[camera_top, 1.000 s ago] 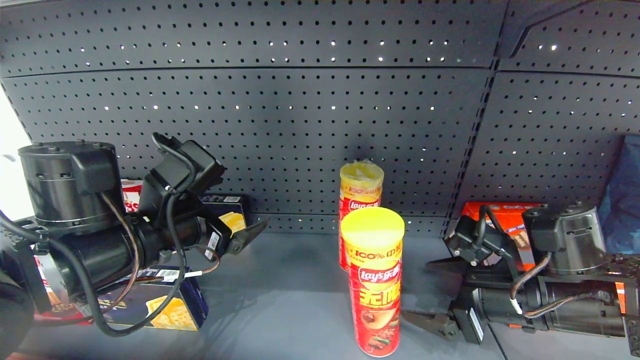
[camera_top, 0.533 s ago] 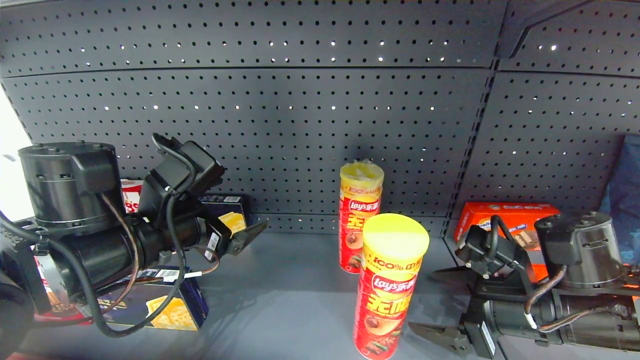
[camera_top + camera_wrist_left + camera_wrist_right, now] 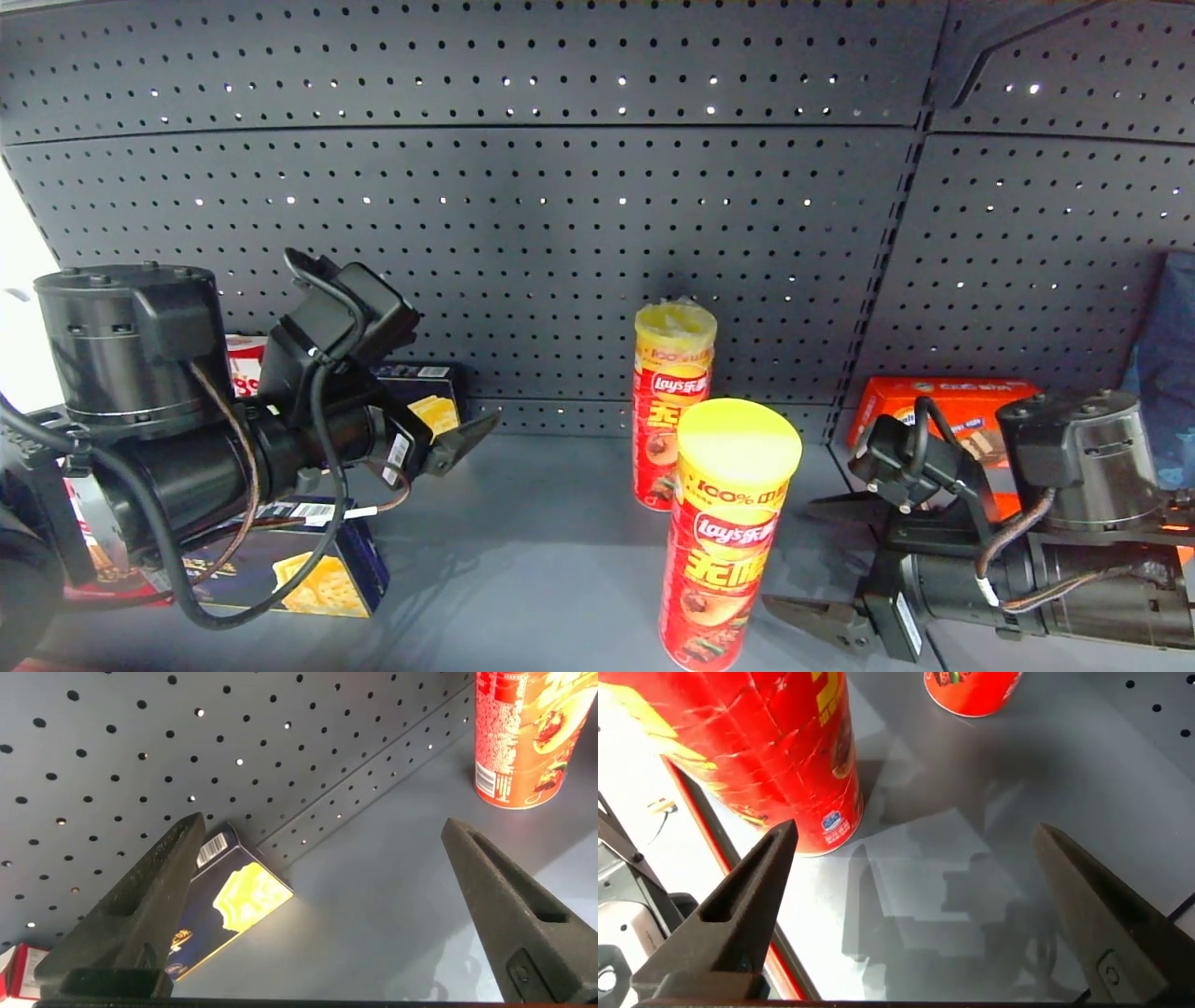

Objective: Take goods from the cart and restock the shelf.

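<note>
Two red chip cans with yellow lids stand on the grey shelf (image 3: 551, 551). The front can (image 3: 719, 551) is near the shelf's front edge and leans with its top to the right; the back can (image 3: 670, 401) is upright by the pegboard. My right gripper (image 3: 822, 565) is open just right of the front can, apart from it. From its wrist, the right gripper (image 3: 915, 915) sees the front can (image 3: 757, 747) and the back can (image 3: 976, 691). My left gripper (image 3: 448, 443) hovers open at the left, holding nothing. The left gripper (image 3: 322, 915) faces a dark blue box (image 3: 519, 737).
A dark blue cracker box (image 3: 289, 560) lies under my left arm. Another dark blue box (image 3: 425, 387), also (image 3: 229, 901), stands at the back left beside a red-and-white pack (image 3: 245, 359). An orange box (image 3: 943, 401) and a blue bag (image 3: 1162, 355) sit behind my right arm.
The front can's top has swung to the right, so it now leans. My right gripper has drawn back a little to the right. The left arm has not moved.
</note>
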### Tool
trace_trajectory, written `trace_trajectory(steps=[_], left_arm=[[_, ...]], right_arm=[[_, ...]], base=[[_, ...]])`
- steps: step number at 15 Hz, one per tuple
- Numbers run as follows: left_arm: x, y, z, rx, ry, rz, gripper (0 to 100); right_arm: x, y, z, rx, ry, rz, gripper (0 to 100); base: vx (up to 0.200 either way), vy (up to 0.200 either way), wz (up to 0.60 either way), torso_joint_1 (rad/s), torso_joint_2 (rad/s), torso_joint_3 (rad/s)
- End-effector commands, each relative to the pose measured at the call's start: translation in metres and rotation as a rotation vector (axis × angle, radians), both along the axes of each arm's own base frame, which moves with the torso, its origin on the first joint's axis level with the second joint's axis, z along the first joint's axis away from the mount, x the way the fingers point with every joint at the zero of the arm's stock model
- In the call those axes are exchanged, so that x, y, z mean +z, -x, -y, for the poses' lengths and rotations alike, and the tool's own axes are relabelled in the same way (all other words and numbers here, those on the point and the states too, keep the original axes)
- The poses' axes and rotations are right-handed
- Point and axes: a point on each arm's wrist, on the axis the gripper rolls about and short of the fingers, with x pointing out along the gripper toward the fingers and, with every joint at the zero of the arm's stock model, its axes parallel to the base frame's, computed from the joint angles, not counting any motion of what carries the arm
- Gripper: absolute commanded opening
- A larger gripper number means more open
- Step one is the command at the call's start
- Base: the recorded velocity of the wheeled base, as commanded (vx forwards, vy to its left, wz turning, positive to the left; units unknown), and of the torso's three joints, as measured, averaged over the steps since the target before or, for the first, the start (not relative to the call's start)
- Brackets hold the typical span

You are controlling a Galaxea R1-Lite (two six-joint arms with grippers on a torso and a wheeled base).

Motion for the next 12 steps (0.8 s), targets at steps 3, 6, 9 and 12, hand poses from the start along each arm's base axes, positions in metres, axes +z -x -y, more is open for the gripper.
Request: trace_trajectory(steps=[3,6,9,12], left_arm=[[0.000,0.000,0.000,0.002,0.000,0.001,100],[0.000,0.000,0.000,0.002,0.004,0.011,100],[0.000,-0.001,-0.001,0.003,0.006,0.014,100],[0.001,-0.001,-0.003,0.003,0.009,0.017,100]], right_arm=[[-0.003,-0.003,-0.003,0.002,0.006,-0.008,100],[-0.005,-0.006,-0.006,0.007,0.012,-0.017,100],[-0.006,-0.008,-0.010,0.015,0.013,-0.020,100],[-0.007,-0.007,-0.013,0.028,0.017,-0.025,100]], base=[[0.000,0.000,0.00,0.000,0.00,0.000],[0.000,0.000,0.00,0.000,0.00,0.000],[0.000,0.000,0.00,0.000,0.00,0.000],[0.000,0.000,0.00,0.000,0.00,0.000]])
